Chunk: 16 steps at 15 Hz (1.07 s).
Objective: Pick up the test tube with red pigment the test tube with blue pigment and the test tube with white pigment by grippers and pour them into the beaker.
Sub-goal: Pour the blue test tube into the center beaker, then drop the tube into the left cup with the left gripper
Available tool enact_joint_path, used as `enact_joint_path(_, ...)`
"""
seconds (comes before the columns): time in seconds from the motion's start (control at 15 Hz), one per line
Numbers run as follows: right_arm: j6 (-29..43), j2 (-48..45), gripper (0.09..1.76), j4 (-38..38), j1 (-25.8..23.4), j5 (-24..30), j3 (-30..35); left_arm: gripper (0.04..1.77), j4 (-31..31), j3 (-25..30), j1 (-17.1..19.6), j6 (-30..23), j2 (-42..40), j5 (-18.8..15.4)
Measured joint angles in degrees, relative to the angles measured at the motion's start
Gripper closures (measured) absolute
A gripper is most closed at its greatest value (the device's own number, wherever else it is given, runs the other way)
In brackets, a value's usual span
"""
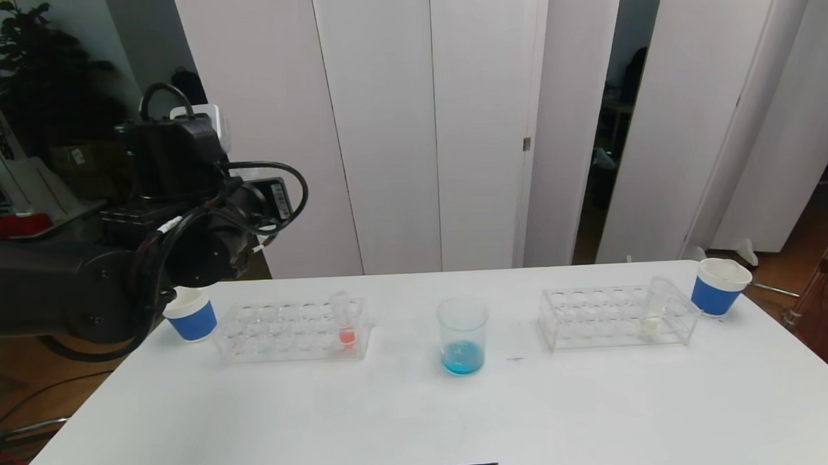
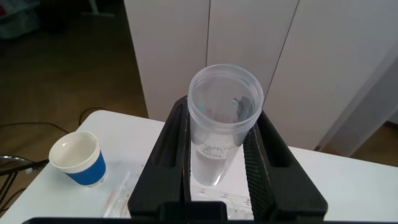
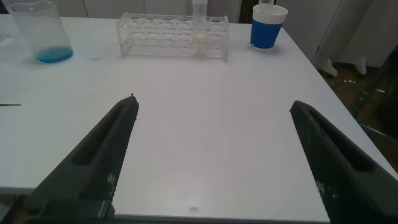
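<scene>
The left gripper (image 2: 219, 168) clamps a light, slippery, fragile empty tube (image 2: 222, 121) at mid-body, the right gripper (image 3: 211, 155) gapes wide, and at 2 o'clock from the beaker (image 1: 463, 335) the test tube with white pigment (image 1: 654, 308) wants a gentle upper-wall grasp

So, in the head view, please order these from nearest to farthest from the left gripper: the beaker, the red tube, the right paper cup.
From the left gripper, at the table's left end:
1. Red tube, in the left rack.
2. Beaker, table centre.
3. Right paper cup, far right edge.
</scene>
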Motion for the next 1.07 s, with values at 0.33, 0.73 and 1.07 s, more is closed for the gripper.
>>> enact_joint_path(0.33,-0.02,0.00,0.10,-0.02,0.00,0.00,0.00,1.24,-16.87,0.93,11.78,8.58,3.96,2.07)
enact_joint_path(0.73,-0.02,0.00,0.10,0.00,0.00,0.02,0.00,1.24,-31.45,4.40,18.46,12.36,12.62,2.49)
enact_joint_path(1.07,0.00,0.00,0.10,0.02,0.00,0.00,0.00,1.24,-37.50,6.25,22.89,11.87,19.82,1.38)
